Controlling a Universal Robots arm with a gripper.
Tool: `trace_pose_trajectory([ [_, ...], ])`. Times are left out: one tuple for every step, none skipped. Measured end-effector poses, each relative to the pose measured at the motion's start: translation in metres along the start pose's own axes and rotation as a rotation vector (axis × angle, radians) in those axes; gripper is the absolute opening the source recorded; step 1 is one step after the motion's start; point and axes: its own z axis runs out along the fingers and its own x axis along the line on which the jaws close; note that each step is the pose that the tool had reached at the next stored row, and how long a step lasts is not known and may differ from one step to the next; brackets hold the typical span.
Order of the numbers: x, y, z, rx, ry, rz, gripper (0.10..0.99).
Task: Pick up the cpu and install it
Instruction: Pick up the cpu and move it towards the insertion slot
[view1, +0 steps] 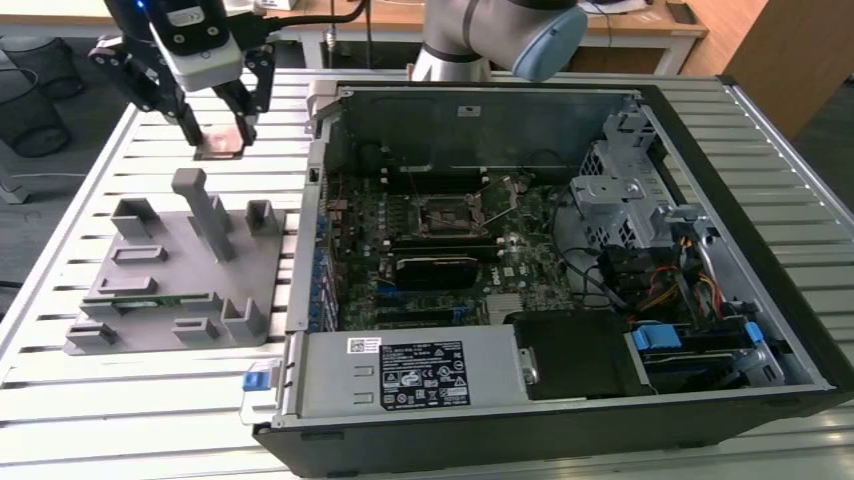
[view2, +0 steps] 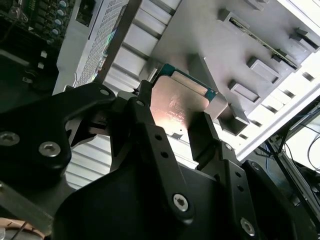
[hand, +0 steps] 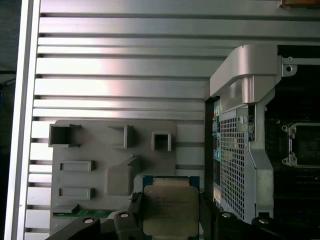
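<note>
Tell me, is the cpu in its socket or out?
Out: the claw grips the cpu over the slatted table, outside the computer case.

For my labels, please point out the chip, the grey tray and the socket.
chip (hand: 169, 210): first wrist view, middle of metal top.
grey tray (view1: 187, 280): exterior view, flat base.
socket (view1: 451, 213): exterior view, its centre.
</note>
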Motion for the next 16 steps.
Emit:
trace_pose_trajectory([
  [-0.0018, 0.0002, 0.0, 0.0, 0.0, 0.0, 0.537],
  [-0.0033, 0.0003, 0.0, 0.0, 0.0, 0.0, 0.537],
  [-0.0048, 0.0005, 0.0, 0.0, 0.0, 0.0, 0.537],
  [-0.0063, 0.0007, 0.0, 0.0, 0.0, 0.0, 0.537],
  [-0.0077, 0.0009, -0.0001, 0.0, 0.0, 0.0, 0.537],
  [-0.009, 0.0011, -0.0001, 0.0, 0.0, 0.0, 0.537],
  [-0.0103, 0.0013, -0.0001, 0.0, 0.0, 0.0, 0.537],
  [-0.0115, 0.0015, -0.0001, 0.0, -0.0001, 0.0, 0.537],
  [-0.0127, 0.0017, -0.0001, 0.0, -0.0001, 0.0, 0.537],
  [-0.0137, 0.0019, -0.0001, 0.0, -0.0001, 0.0, 0.537],
  [-0.0149, 0.0021, -0.0001, 0.0, 0.0, 0.0, 0.537],
  [-0.0159, 0.0024, -0.0001, 0.0, -0.0001, 0.0, 0.537],
  [-0.0168, 0.0026, -0.0001, 0.0, -0.0001, 0.0, 0.537],
  [-0.0177, 0.0027, -0.0001, 0.0, -0.0001, 0.0, 0.537],
  [-0.0188, 0.0029, -0.0001, 0.0, 0.0, 0.0, 0.537],
  [-0.02, 0.0029, -0.0001, 0.0, 0.0, 0.0, 0.537],
])
